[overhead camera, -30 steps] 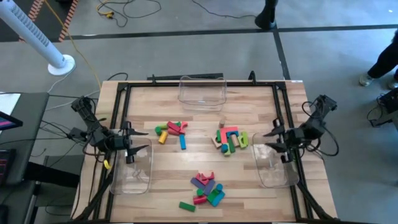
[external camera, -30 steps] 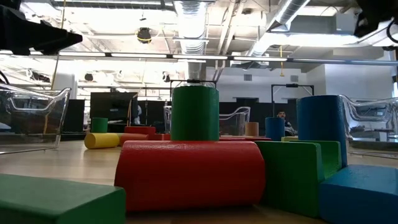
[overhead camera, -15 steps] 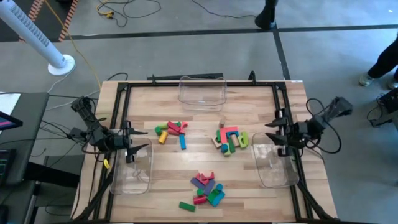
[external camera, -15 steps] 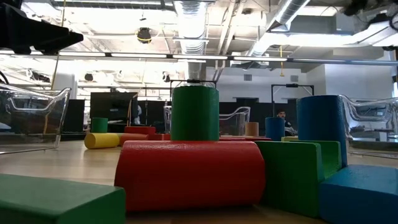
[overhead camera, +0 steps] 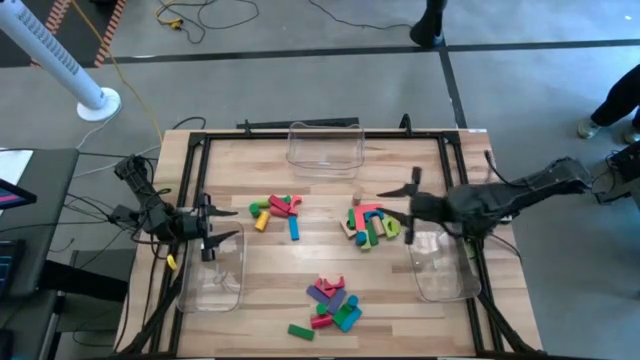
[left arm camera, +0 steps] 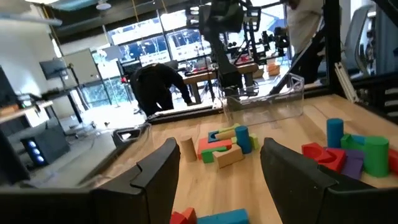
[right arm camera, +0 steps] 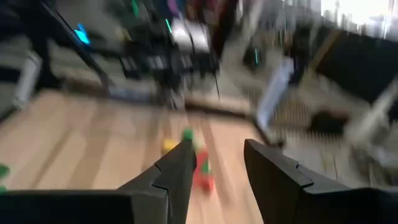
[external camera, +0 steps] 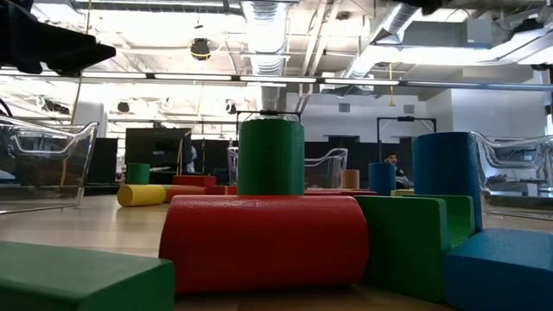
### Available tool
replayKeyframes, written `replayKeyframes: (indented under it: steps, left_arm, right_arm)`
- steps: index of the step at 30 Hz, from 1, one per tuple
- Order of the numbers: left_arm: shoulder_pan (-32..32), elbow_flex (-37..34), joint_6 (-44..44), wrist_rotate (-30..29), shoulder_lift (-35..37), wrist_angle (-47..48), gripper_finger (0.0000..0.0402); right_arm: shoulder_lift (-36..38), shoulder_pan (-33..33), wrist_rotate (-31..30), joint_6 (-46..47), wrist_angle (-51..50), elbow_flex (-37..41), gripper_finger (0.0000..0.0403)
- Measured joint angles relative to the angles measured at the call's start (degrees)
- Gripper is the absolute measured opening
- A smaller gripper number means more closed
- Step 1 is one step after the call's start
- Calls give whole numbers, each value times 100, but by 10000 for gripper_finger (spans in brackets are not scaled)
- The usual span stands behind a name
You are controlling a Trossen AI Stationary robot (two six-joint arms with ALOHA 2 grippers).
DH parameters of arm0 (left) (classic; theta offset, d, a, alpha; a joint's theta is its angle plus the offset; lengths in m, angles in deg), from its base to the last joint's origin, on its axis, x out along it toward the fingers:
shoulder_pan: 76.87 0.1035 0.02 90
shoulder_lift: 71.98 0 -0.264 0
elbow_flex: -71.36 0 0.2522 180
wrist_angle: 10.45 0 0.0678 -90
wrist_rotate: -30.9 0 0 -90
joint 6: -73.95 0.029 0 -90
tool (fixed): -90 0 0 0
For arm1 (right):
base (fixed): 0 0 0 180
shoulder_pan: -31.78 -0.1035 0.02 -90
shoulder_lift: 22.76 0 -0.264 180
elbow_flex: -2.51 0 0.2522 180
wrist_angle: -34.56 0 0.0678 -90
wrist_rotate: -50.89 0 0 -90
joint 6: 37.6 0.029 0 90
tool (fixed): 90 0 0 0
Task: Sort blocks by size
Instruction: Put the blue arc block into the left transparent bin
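- Reaching over the light wooden slatted table (overhead camera: 330, 270), the right arm stretches in from the right edge; right gripper (overhead camera: 408, 205) sits just beside the middle-right pile, fingers (right arm camera: 180, 168) parted w/ nothing between them — empty, open gap.
- Three clear plastic rectangular bins on the table: far-centre bin (overhead camera: 325, 148), left bin (overhead camera: 212, 275), right bin (overhead camera: 440, 265). None shows a block inside, so sorting looks barely begun, imo.
- Blocks sit in three loose heaps btwn the bins: middle-right pile (overhead camera: 372, 224) of red, pink, green and tan pieces, upper-left pile (overhead camera: 276, 213) w/ yellow, red, green, blue, and near pile (overhead camera: 330, 303) w/ purple, red, teal plus a green bar just beside it.
- Left arm waits at the table's left edge, left gripper (overhead camera: 222, 225) over the left bin's rim, fingers (left arm camera: 155, 171) spread wide, empty.
- Step in hand, as I read it: right arm picking from the middle-right pile. To do it well — go for an outer piece, not one wedged under neighbours; pieces touch, so a sloppy descent could scatter them.
- Line the jaws across a block's narrow side, come down straight, close only once centred.
- Cylinders may roll; grip across the round body, not the ends.
- Right wrist view is smeared, so exact target can't be told.
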Motion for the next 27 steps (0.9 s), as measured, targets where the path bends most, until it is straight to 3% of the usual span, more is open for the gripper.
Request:
replayKeyframes:
  steps: [7, 17, 22, 27]
  left_arm:
    - [72, 9, -316, 2, 0, -24, 215]
    - [640, 17, -531, 20, 0, -131, 215]
    - [755, 21, -542, 63, 0, -131, 215]
    - [811, 24, -634, 81, 0, -127, 215]
  right_arm:
    - [-1138, 641, 257, 1326, -1999, -653, 179]
    - [-2424, 1456, 827, 1665, -3348, -778, 179]
    - [-2906, 1928, 1585, 1763, -3566, -778, 179]
    - [-3298, 2035, 1674, 1591, -3505, -778, 179]
